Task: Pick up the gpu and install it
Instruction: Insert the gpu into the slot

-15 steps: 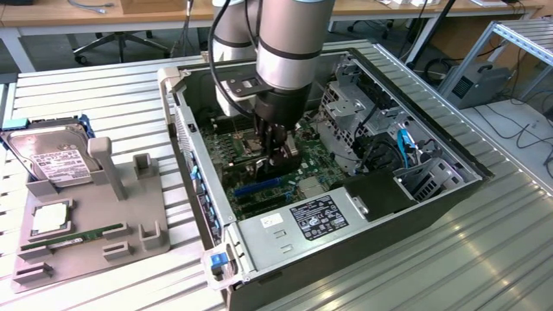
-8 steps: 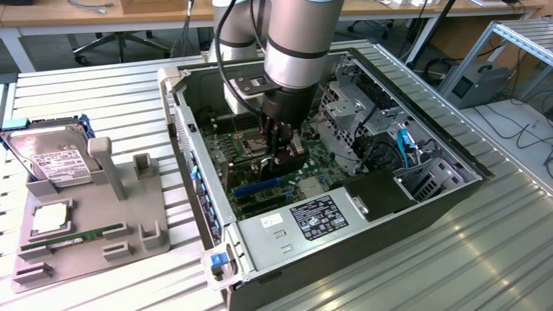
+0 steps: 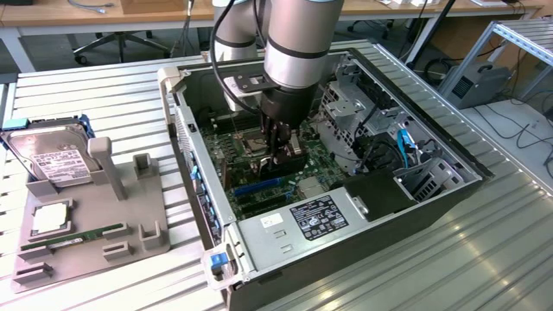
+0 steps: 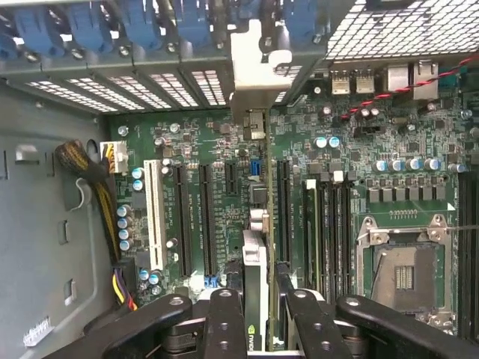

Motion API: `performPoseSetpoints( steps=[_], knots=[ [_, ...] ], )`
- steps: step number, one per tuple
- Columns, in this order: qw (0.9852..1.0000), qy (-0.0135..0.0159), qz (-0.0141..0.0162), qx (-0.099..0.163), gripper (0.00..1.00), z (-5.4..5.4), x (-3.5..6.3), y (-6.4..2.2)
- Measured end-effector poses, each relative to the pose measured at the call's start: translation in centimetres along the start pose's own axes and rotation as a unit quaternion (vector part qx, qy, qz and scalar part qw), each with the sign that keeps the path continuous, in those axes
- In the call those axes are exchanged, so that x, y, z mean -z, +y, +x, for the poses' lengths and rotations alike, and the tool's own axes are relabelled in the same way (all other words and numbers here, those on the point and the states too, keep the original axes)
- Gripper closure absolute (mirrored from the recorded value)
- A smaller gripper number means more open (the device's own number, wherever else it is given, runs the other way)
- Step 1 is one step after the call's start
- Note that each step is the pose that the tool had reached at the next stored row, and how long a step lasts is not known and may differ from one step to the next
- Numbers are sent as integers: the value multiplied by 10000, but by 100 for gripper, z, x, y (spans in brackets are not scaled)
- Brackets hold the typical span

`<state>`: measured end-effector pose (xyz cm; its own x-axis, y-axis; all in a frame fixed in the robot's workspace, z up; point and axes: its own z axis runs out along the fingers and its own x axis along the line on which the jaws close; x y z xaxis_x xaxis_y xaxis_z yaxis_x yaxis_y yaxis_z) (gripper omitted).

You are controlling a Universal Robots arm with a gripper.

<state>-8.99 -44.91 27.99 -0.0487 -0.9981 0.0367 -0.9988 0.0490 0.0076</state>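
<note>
The gripper [image 3: 282, 154] hangs low inside the open computer case [image 3: 432, 194], its jaws closed narrowly on the gpu [image 4: 255, 299]. The card stands on edge between the fingers [image 4: 224, 318], directly beneath the wrist, over the green motherboard [image 4: 217, 157] among the black expansion slots [image 4: 203, 217]. Its silver end bracket [image 4: 258, 67] reaches the rear slot openings of the case. On the table [image 3: 95, 97], a grey holder [image 3: 95, 240] carries a hard drive [image 3: 52, 159] and a memory stick [image 3: 74, 238].

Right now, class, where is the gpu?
The gpu is held edge-on in the gripper inside the open computer case, just above the motherboard in the exterior view's centre.
</note>
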Motion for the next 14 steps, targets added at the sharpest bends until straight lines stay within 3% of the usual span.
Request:
performPoseSetpoints(
  steps=[2,3,4,11,12,13,14],
  knots=[
    [10000,96,5,-1,73,1,1,1],
    [9999,162,8,-2,73,1,1,1],
    [9998,180,9,-3,73,1,0,0],
    [9998,181,14,-3,73,1,1,1],
    [9998,180,43,-6,73,1,-1,2],
    [9998,177,93,-8,73,1,-2,2],
    [9998,176,108,-8,73,1,-3,1]
  ],
)
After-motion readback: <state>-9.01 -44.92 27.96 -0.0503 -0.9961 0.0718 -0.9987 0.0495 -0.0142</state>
